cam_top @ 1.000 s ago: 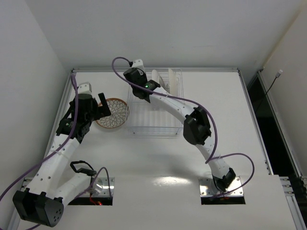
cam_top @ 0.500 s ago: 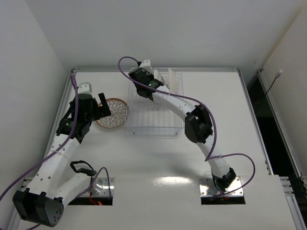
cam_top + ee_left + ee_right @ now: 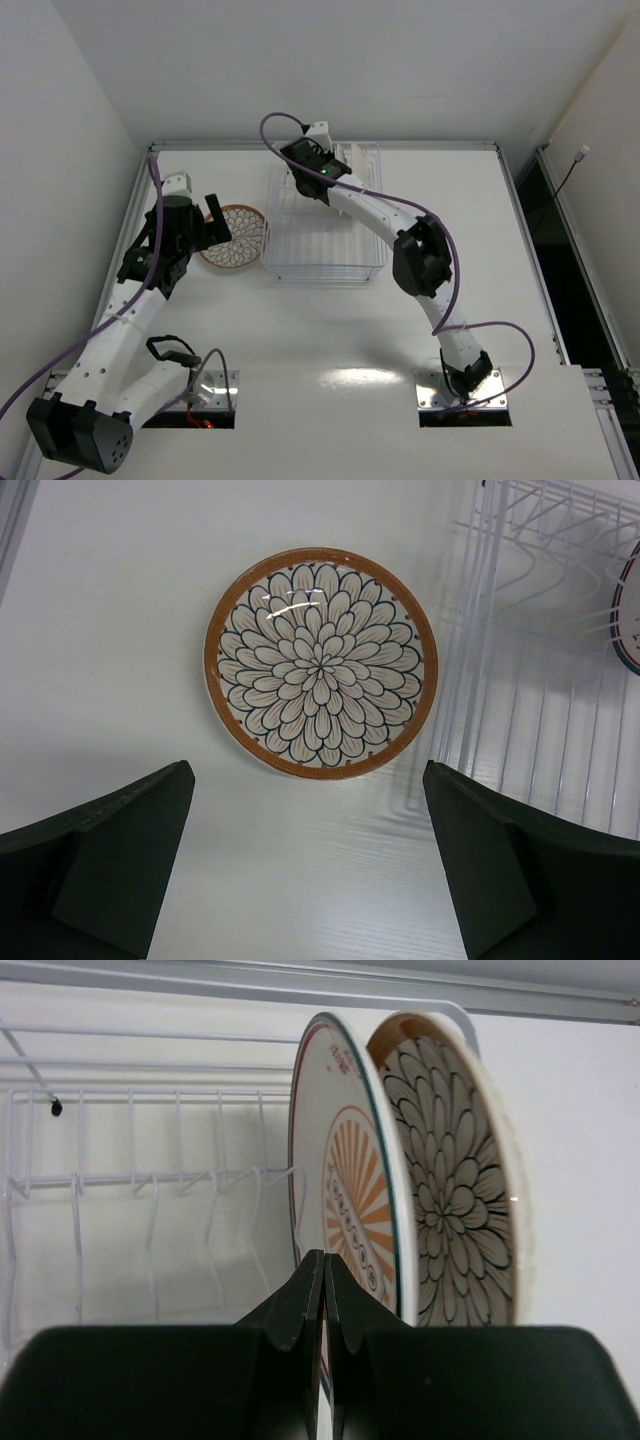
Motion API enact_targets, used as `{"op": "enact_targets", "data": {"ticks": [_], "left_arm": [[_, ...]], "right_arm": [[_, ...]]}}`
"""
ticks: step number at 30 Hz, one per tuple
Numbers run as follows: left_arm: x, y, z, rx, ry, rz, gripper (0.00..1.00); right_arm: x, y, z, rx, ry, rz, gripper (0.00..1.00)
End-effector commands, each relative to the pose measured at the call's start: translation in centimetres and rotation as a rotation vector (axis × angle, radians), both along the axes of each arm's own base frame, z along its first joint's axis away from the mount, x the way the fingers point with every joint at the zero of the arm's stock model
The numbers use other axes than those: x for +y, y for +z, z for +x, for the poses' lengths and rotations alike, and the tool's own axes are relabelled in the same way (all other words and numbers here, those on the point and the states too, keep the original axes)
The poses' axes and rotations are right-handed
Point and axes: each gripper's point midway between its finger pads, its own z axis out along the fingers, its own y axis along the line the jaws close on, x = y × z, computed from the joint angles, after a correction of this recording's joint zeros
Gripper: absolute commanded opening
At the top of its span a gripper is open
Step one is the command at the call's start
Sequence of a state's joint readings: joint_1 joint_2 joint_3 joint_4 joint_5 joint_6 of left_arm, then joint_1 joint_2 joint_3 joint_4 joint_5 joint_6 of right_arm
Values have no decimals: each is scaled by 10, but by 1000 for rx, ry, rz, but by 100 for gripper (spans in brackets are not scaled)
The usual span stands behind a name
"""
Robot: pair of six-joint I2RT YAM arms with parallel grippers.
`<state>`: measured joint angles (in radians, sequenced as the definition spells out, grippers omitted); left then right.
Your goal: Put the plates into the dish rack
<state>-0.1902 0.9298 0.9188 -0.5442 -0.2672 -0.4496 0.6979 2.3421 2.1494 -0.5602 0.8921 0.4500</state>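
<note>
Wire rack (image 3: 322,240), two plates (image 3: 440,1170); third plate (image 3: 320,663) beside.

A small round plate with a brown rim and a brown-and-white petal pattern (image 3: 321,663) lies flat, face up, on the white table (image 3: 100,620). Just to its right stands the white thin-wire dish rack (image 3: 530,680); whether the two touch cannot be told. A dark-rimmed plate's edge (image 3: 627,620) shows inside the rack at the frame's right side. The left gripper (image 3: 307,790) hangs near the petal plate, its dark fingers (image 3: 120,860) spread wide and holding nothing.
</note>
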Motion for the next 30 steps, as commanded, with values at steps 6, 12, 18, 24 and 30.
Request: {"op": "enact_targets", "data": {"ticks": [6, 12, 18, 24, 30], "left_arm": [[-1, 14, 4, -51, -3, -9, 100], [-1, 14, 4, -51, -3, -9, 100], [-1, 14, 4, -51, -3, -9, 100], [5, 13, 3, -45, 26, 10, 100], [13, 18, 2, -71, 104, -13, 100]], "right_arm": [[-31, 70, -5, -121, -80, 73, 0], [-39, 76, -5, -134, -94, 88, 0], [-33, 90, -15, -145, -48, 104, 0], [39, 107, -46, -105, 335, 307, 36], [97, 94, -108, -25, 618, 448, 49]]}}
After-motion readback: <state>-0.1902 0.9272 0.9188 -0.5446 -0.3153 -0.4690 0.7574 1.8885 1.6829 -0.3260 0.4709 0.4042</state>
